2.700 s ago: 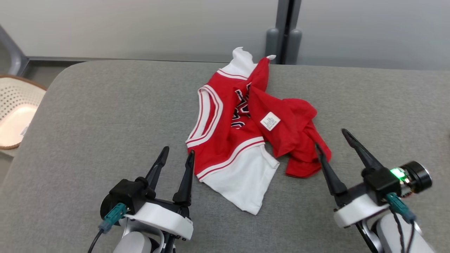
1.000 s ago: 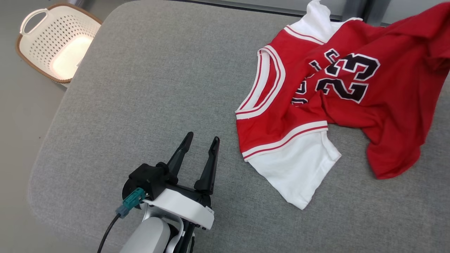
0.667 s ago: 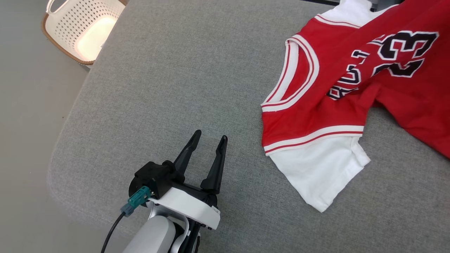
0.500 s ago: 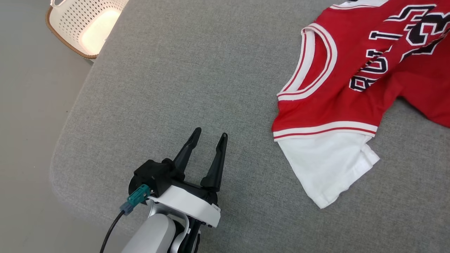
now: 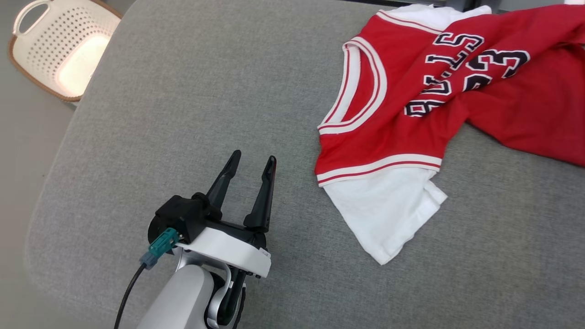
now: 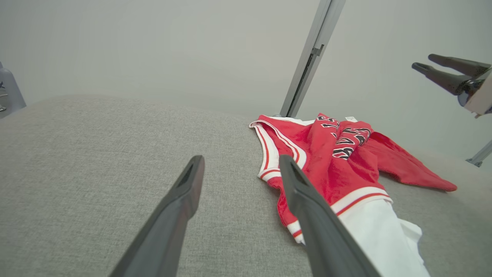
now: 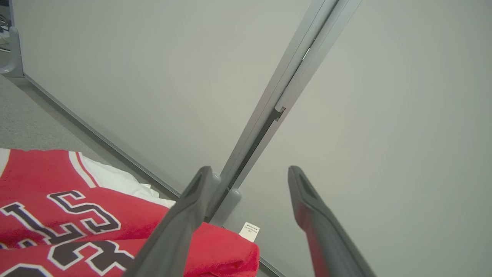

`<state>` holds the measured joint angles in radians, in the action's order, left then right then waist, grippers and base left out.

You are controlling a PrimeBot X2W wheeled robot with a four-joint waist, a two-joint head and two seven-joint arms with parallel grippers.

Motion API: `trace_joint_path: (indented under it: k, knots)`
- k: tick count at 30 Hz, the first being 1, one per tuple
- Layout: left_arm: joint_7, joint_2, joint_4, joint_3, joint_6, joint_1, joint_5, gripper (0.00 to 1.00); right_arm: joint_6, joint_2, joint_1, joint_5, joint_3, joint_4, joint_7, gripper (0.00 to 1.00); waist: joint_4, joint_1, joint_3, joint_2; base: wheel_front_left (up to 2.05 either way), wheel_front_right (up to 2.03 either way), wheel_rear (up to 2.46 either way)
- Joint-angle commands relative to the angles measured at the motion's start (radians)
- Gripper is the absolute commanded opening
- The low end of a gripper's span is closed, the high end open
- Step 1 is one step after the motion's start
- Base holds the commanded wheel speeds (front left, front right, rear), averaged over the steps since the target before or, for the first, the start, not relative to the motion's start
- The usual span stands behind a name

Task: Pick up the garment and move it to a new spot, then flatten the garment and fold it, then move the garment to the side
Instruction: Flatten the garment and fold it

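Coarse grey cushion [image 5: 183, 114] holds rumpled jersey [image 5: 393, 132]; left gripper [image 5: 254, 156], right gripper [image 7: 250, 169] spread.

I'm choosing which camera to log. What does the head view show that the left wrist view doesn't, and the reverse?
From the head view: the white basket beyond the cushion's left corner, and the teal plug on the left wrist. From the left wrist view: the right gripper, open, at the upper right, and the wall post. In both: the red jersey, the gray cushion, and the open left gripper, apart from the jersey.
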<state>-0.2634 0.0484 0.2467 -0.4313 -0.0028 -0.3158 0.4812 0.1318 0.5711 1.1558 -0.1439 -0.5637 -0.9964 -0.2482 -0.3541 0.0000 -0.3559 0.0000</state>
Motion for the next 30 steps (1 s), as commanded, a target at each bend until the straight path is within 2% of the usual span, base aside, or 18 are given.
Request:
trace_joint_path:
  k: [1, 6, 12, 16, 22, 26, 30]
  knots:
    - [-0.001, 0.004, 0.004, 0.012, -0.004, 0.0, -0.01, 1.0, -0.002, -0.017, -0.043, -0.015, 0.009, 0.011, -0.011, 1.0, 0.047, 0.0, 0.044, 0.0, 0.0, 0.0, 0.0]
    - [-0.001, 0.004, 0.004, 0.047, -0.014, 0.025, -0.015, 1.0, -0.002, -0.072, -0.159, -0.077, 0.086, 0.106, -0.018, 1.0, 0.111, 0.0, 0.097, 0.0, 0.0, 0.0, 0.0]
    - [-0.001, 0.005, 0.01, 0.084, -0.026, 0.054, -0.029, 1.0, -0.002, -0.145, -0.43, -0.133, 0.252, 0.339, -0.016, 1.0, 0.197, 0.0, 0.169, 0.0, 0.0, 0.0, 0.0]
    - [-0.001, 0.004, 0.016, 0.099, -0.034, 0.081, -0.029, 1.0, -0.002, -0.21, -0.619, -0.115, 0.356, 0.463, -0.016, 1.0, 0.242, 0.0, 0.207, 0.0, 0.0, 0.0, 0.0]
    - [-0.001, 0.004, 0.034, 0.114, -0.042, 0.127, -0.025, 1.0, -0.002, -0.314, -0.828, -0.052, 0.451, 0.594, -0.016, 1.0, 0.294, 0.0, 0.244, 0.0, 0.0, 0.0, 0.0]
    - [-0.001, 0.004, 0.053, 0.104, -0.045, 0.149, -0.012, 1.0, -0.002, -0.373, -0.916, -0.021, 0.505, 0.649, -0.016, 1.0, 0.308, 0.0, 0.253, 0.0, 0.0, 0.0, 0.0]
    - [-0.001, 0.004, 0.055, 0.098, -0.046, 0.167, -0.017, 1.0, -0.002, -0.404, -0.945, -0.003, 0.532, 0.675, -0.016, 1.0, 0.316, 0.0, 0.254, 0.0, 0.0, 0.0, 0.0]
